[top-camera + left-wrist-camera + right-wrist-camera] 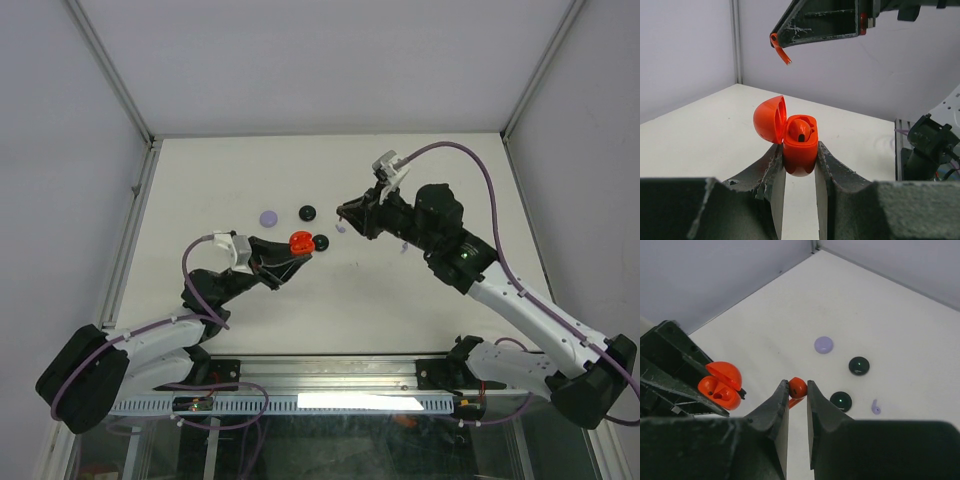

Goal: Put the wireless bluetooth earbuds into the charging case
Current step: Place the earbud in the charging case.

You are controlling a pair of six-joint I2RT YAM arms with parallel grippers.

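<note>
While the left gripper (799, 150) clamps the open charging case (801, 145) mid-frame, the right gripper (797, 386) pinches a red earbud (780, 50) toward upper left, stem down.

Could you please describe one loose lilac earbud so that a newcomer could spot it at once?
Near the middle of the white table, find the black case lying closest to the held-up open red case. Just past it, on the side away from the red one, lies the lilac earbud. It is tiny and stemmed; the lilac case is a round disc.
</note>
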